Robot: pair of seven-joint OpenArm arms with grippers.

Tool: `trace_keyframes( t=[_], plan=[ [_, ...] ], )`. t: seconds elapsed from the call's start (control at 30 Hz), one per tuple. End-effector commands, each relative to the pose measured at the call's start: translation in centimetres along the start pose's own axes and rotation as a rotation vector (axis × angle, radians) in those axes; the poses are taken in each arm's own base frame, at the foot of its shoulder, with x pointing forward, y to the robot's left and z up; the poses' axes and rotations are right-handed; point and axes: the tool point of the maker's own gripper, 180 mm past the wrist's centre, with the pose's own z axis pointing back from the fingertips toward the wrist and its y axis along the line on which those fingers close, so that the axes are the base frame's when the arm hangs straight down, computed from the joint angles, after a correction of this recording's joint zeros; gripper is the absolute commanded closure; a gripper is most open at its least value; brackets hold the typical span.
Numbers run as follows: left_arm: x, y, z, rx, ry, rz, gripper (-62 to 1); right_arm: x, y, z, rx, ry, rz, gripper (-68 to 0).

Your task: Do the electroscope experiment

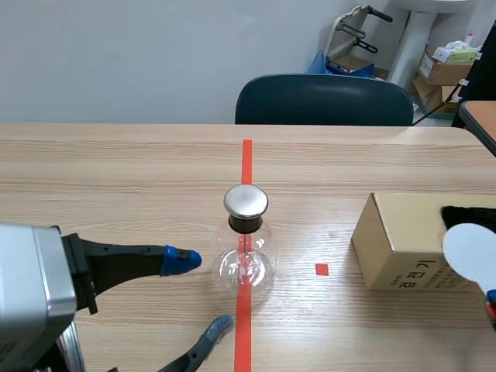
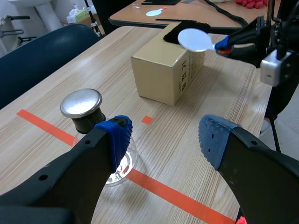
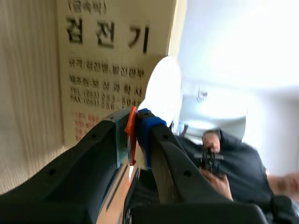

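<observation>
A: Where to find the electroscope?

B: Upright at the middle of the table, on the orange-red tape line, nearer the robot's edge than the far edge. Clear glass below, round metal cap on top. Touched by nothing.

A: And to its left?

B: The left gripper, raised well above the table's near edge and just beside the glass. Blue-padded fingers partly open, nothing between them. Perhaps waiting there to steady the electroscope, though that is only a guess.

A: To the right?

B: The right gripper, by the table's right edge. Pinched narrow on the orange-red handle of a white disc paddle, disc end raised. Gripped by the handle, probably to keep any charge on the disc.

A: Anything near the disc?

B: A cardboard box at the right edge, well apart from the electroscope, with a black cloth on top. Disc close by that cloth; touching or not, cannot tell. Cloth likely set there for rubbing the disc.

A: Next move?

B: By judgement, carrying the disc across to the metal cap, well clear of the glass.
</observation>
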Motion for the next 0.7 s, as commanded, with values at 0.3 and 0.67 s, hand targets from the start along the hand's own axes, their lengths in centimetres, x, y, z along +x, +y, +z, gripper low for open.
trace_keyframes(
  t=[0.3,0.67],
  plan=[
    [0.7,0.1,-0.2,0.004,-0.027,0.003,-34.1,-5.5,-0.3,0.7,-0.003,0.282,0.011,-1.7],
    [0.7,0.1,-0.2,0.004,-0.027,0.003,-34.1,-3.9,-0.4,0.2,-0.009,0.189,0.009,-1.7]
  ],
)
